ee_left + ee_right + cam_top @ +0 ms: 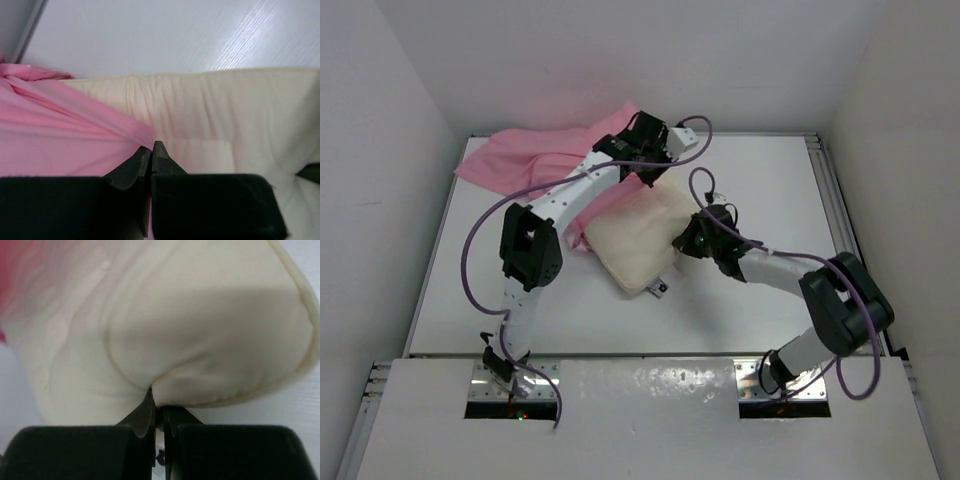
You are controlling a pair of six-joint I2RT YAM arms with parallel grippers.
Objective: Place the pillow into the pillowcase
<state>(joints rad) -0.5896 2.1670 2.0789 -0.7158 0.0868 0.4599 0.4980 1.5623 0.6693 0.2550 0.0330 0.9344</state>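
Note:
The cream pillow [635, 240] lies mid-table, its small white tag at the near end. The pink satin pillowcase [535, 155] lies crumpled at the back left, one edge reaching the pillow's far end. My left gripper [642, 172] is shut on the pillowcase's edge [75, 145] right beside the pillow [225, 115]. My right gripper [682, 240] is shut on the pillow's stitched edge [200, 340], pinching a fold of it at the right side.
White walls enclose the table on the left, back and right. The purple cables loop over both arms. Bare white tabletop [770, 190] lies to the right of the pillow and in front of it.

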